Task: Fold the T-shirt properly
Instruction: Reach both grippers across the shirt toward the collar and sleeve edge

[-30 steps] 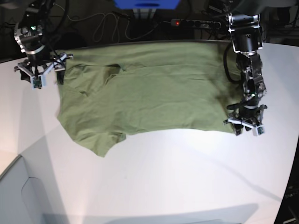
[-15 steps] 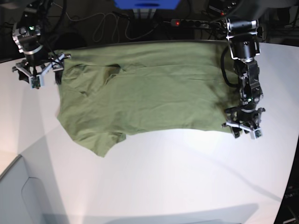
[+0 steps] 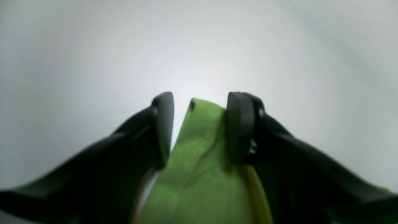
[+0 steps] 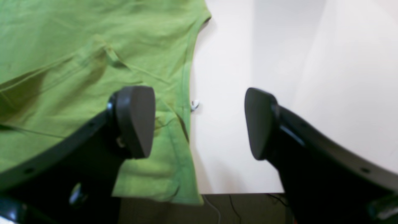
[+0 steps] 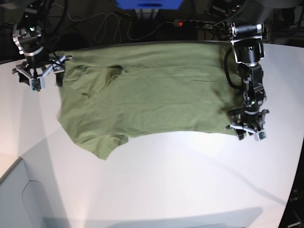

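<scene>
The olive-green T-shirt [image 5: 152,95] lies spread flat across the near side of the white table [image 5: 180,180], with one sleeve pointing toward the far right. My left gripper [image 5: 247,131] sits at the shirt's far left corner. In the left wrist view the gripper [image 3: 201,101] is open around a raised fold of the hem [image 3: 199,149]; the cloth touches one finger and a gap shows at the other. My right gripper [image 5: 34,80] hovers at the shirt's right edge. In the right wrist view it [image 4: 199,121] is wide open, one finger over the T-shirt [image 4: 77,56], the other over bare table.
A power strip [image 5: 199,23] with a red light, cables [image 5: 109,26] and a blue object [image 5: 149,4] lie past the near side of the table. The table's near edge runs close to my right gripper, with dark floor [image 4: 248,208] beyond. A grey panel [image 5: 19,199] stands at the far right.
Both arms have shifted only slightly: the left gripper came down a little at the shirt's corner and the right gripper moved a little back and outward. The shirt lies as before.
</scene>
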Controlling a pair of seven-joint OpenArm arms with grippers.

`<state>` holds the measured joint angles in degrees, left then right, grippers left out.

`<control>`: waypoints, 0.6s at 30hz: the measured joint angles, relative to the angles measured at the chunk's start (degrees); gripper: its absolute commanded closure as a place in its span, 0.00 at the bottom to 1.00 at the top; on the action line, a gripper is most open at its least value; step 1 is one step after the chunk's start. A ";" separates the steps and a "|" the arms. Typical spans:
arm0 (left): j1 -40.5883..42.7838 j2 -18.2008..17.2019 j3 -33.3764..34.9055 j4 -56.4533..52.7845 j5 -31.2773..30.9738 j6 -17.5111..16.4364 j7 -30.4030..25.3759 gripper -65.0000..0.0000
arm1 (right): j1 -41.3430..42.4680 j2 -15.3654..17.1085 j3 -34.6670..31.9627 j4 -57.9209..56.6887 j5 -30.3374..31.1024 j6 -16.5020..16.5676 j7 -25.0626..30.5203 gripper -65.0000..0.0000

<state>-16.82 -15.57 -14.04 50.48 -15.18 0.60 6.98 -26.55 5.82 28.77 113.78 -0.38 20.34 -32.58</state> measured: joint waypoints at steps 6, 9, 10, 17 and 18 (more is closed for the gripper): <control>0.00 -0.13 0.00 -0.04 0.02 0.02 0.02 0.80 | 5.22 0.92 -0.33 0.00 0.26 0.00 -2.99 0.33; 0.07 -0.15 0.00 -0.20 0.00 -0.22 -0.07 0.87 | 9.75 1.97 -1.16 0.00 -0.66 -0.04 -8.22 0.33; 0.13 -0.13 0.00 -0.22 0.00 -0.20 -0.28 0.89 | 11.63 2.32 -1.84 -0.02 -0.59 -0.02 -9.79 0.33; 0.17 -0.13 -0.17 -0.09 -0.20 -0.39 -0.04 1.00 | 24.06 4.28 -7.02 -6.47 0.44 0.15 -12.46 0.33; 0.28 -0.15 -0.35 -0.11 -0.22 -0.46 -0.20 1.00 | 25.14 4.22 -7.78 -8.85 0.11 0.15 -12.92 0.33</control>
<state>-16.53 -15.73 -14.39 50.37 -15.40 0.14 6.79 -1.41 10.04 20.99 104.92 -0.27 20.49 -45.50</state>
